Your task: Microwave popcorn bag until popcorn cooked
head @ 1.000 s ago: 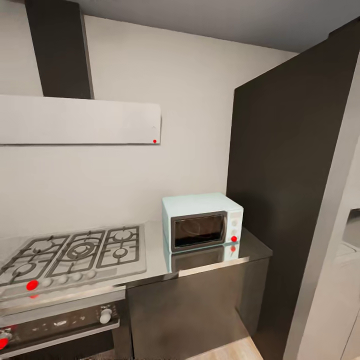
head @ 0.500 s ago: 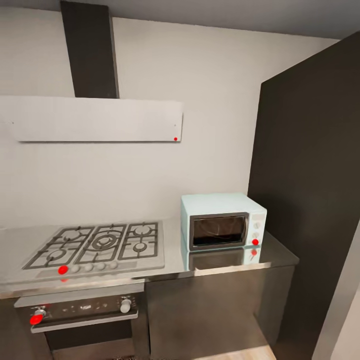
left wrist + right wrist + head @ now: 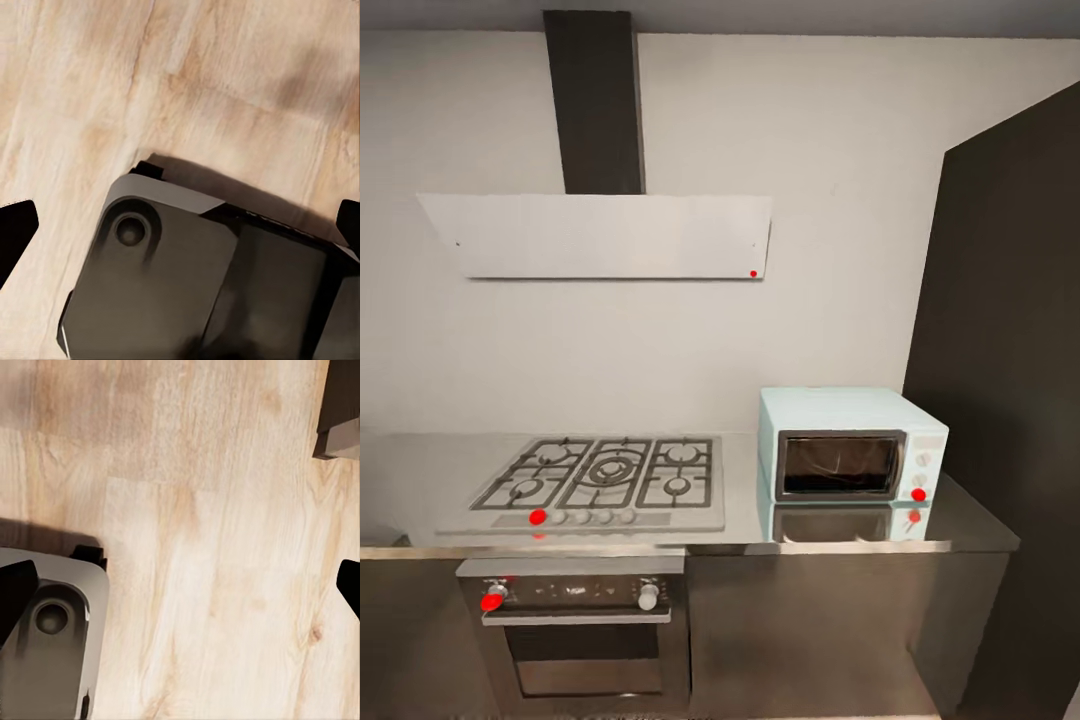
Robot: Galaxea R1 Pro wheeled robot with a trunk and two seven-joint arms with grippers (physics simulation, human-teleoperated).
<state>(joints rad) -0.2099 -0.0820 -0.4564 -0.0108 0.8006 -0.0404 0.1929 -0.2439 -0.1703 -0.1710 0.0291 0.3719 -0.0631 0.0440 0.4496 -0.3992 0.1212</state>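
Microwave is seen door shut on the table, right of the gas hob. Both pincers are spread wide above the wood floor.

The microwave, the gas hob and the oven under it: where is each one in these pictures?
microwave (image 3: 842,465): head view, on its dark glass door.
gas hob (image 3: 610,472): head view, on the middle burner grate.
oven (image 3: 578,594): head view, on its control panel between the knobs.
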